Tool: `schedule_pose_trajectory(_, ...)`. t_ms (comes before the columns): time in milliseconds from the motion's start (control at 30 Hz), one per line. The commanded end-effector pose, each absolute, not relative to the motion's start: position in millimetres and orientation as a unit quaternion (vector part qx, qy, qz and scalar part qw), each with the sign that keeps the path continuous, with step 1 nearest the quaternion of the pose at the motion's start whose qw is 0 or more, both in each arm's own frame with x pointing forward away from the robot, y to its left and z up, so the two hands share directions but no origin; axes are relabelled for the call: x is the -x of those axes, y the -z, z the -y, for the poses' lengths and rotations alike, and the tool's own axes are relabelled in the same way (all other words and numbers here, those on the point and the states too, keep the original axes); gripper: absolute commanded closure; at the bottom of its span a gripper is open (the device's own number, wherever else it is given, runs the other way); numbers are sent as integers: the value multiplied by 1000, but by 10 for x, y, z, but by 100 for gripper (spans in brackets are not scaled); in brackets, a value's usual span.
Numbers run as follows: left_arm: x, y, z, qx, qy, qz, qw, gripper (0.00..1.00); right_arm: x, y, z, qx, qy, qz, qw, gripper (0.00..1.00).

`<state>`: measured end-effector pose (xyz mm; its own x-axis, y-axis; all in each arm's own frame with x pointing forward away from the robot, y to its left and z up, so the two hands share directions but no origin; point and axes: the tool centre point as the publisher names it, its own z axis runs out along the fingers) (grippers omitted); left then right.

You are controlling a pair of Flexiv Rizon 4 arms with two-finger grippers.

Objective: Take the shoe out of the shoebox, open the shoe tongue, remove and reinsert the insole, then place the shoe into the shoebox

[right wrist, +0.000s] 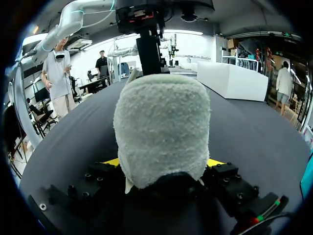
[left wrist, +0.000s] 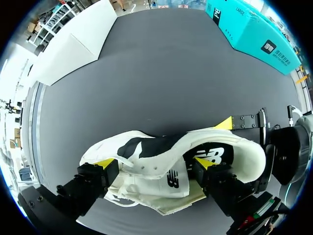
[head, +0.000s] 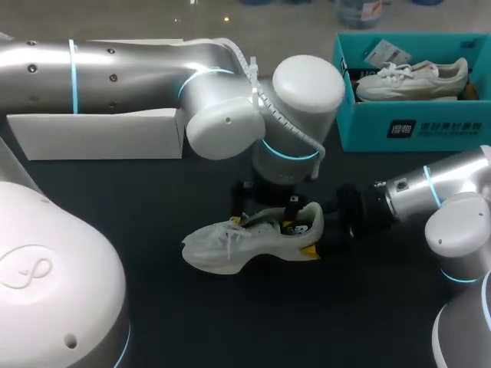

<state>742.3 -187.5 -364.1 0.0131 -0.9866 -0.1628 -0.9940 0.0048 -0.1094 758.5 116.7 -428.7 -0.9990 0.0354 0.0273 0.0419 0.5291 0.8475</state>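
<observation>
A white mesh sneaker (head: 245,241) lies on its sole mid-way across the dark bench (head: 153,192), outside the box. The right hand (right wrist: 164,162) clasps its heel from both sides. The left hand (left wrist: 155,164) pinches the upper, one finger inside the opening. Farther back stand a teal cardboard shoebox (head: 368,126) holding a pale shoe (head: 414,80), and a long white box (head: 100,134).

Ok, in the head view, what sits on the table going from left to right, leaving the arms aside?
white box → white sneaker at the middle → teal shoebox, with a second pale sneaker inside it.
</observation>
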Motion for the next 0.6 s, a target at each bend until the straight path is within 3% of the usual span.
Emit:
schedule_pose_trajectory(33,-7446,3679,1797,708,-24,-698,100,0,-7616,4345,-1192,23,483,875,4,100)
schedule_pose_trajectory(600,-7453,3429,1418,731,-30,-680,46,0,-7616,4345,-1192,23,483,875,4,100)
